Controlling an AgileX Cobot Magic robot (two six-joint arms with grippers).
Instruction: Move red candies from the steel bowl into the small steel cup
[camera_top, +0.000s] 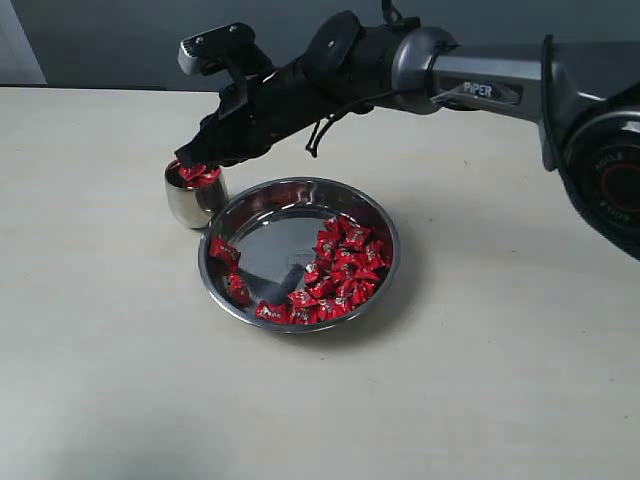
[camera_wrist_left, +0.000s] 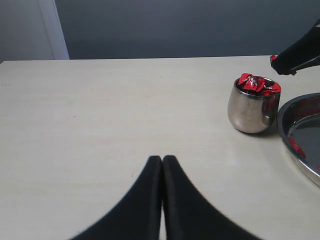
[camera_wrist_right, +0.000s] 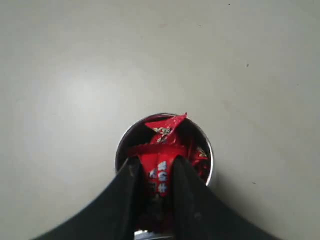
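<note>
Red candy (camera_wrist_right: 159, 172) pinched across its wrapped body between the jaws of the right gripper (camera_wrist_right: 157, 166), which stand only as far apart as the sweet is thick; a twisted wrapper end of another piece shows just beyond the fingertips. The gripper hangs directly over the mouth of the small steel cup (camera_wrist_right: 210, 156), which is heaped to its rim with pieces (camera_wrist_left: 257, 84), so the held red candy is judged to have little room to settle and may roll off the pile onto the table (camera_top: 100, 350). Just beside the cup lies the steel bowl (camera_top: 270, 235); whether the two rims touch cannot be told. Most of the red candies (camera_top: 340, 270) in the bowl cluster on the side away from the cup, with a few strays on the nearer side. Each piece is judged very light, with a firm core under a glossy, crinkling wrapper that is probably slippery. The sound hold is therefore across the body, since the twisted ends look too flimsy to bear a pinch. On the polished, shallow dish a piece is likely to skate away from a closing finger, so strays at the edge of the cluster seem the easier picks. The cup, small and rounded, could shift or tip if nudged. The left gripper (camera_wrist_left: 162, 160) sits well apart from the cup, its jaws pressed together on nothing.
</note>
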